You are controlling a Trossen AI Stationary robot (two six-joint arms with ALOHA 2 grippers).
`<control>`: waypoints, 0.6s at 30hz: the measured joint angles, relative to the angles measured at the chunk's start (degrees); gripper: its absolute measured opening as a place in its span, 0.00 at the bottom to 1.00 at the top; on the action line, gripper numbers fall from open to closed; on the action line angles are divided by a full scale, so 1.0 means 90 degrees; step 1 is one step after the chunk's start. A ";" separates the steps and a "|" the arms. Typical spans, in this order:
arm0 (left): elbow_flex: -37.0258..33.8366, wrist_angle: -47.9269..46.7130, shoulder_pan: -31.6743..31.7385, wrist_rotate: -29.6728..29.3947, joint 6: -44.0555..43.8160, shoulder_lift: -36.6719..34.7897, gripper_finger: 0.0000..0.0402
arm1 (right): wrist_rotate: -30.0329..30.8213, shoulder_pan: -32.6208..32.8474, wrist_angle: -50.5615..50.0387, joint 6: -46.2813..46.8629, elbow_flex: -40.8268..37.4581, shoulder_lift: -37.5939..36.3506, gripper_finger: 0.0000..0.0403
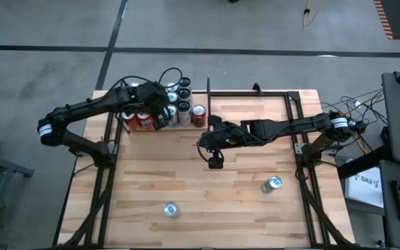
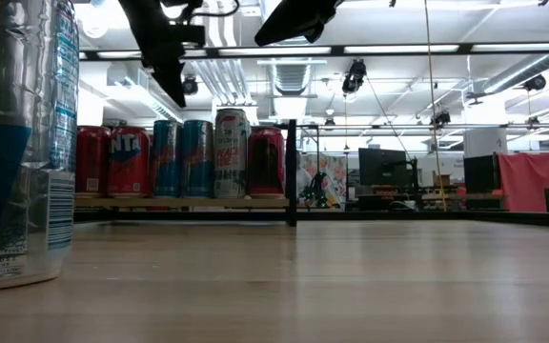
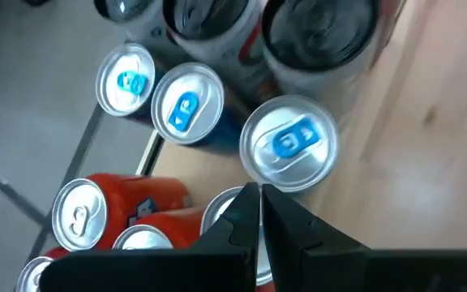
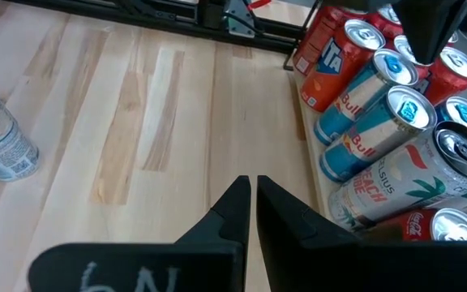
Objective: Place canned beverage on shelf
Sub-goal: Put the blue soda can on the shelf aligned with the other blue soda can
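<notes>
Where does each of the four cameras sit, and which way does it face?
High: overhead, straight down on the table; both arms show.
Low: at tabletop height, facing the shelf; arms enter from above.
Left wrist: above the shelved cans, past the shut left fingers.
Right wrist: over the table, past the shut right fingers.
All four views share the shelved cans.

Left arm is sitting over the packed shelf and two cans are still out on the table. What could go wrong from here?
1. The left gripper hangs shut just above the can tops; dropping or swinging could knock the crowded row on the shelf.
2. The shelf looks nearly full, so another can may not fit.
3. The right gripper must travel for the loose cans; a shut approach would topple them.
</notes>
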 joint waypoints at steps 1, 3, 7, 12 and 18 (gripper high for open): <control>0.0000 0.0024 -0.0040 0.0028 -0.0081 -0.0056 0.00 | 0.0000 0.0000 -0.0002 -0.0002 0.0000 0.0000 0.03; -0.0001 0.0043 -0.0154 0.0114 -0.0362 -0.0193 0.00 | 0.0000 -0.0002 -0.0002 0.0004 0.0000 0.0000 0.03; -0.0209 0.0447 -0.0675 0.0123 -0.0821 -0.0551 0.00 | 0.0000 -0.0001 -0.0002 0.0011 -0.0002 0.0000 0.03; -0.0754 0.1400 -0.1682 0.0128 -0.0998 -0.1009 0.00 | 0.0002 -0.0001 -0.0008 0.0294 -0.0005 0.0000 0.03; -0.1304 0.2412 -0.2698 -0.0047 -0.1113 -0.1416 0.00 | -0.0013 0.0000 -0.0710 0.1213 -0.0005 0.0000 0.03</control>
